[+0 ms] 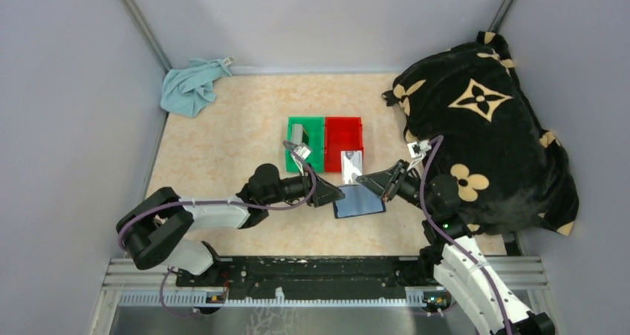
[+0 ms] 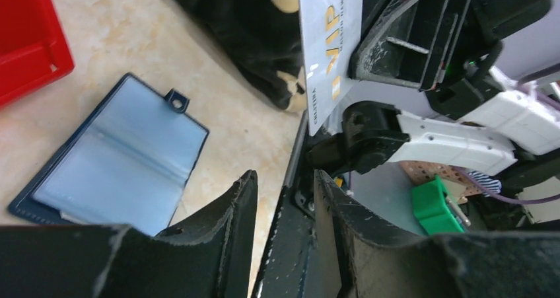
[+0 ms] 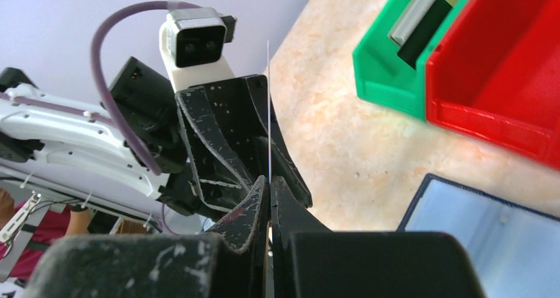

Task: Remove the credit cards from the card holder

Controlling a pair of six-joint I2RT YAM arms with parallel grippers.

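Note:
The navy card holder (image 1: pixel 359 201) lies open and flat on the table, its clear inner pockets (image 2: pixel 119 156) facing up. My right gripper (image 1: pixel 362 178) is shut on a silver credit card (image 1: pixel 351 164), holding it upright above the holder's far edge. In the left wrist view that card (image 2: pixel 330 40) shows gold "VIP" lettering. It appears edge-on (image 3: pixel 269 106) in the right wrist view, pinched at my right gripper (image 3: pixel 271 187). My left gripper (image 1: pixel 340 194) hovers at the holder's left edge, close to the card. It (image 2: pixel 285 179) is open with nothing between its fingers.
A green bin (image 1: pixel 316 153) with a grey flat item inside and a red bin (image 1: pixel 343 157) stand side by side just beyond the holder. A black flower-patterned blanket (image 1: pixel 483 127) fills the right side. A light blue cloth (image 1: pixel 192 88) lies at the far left corner.

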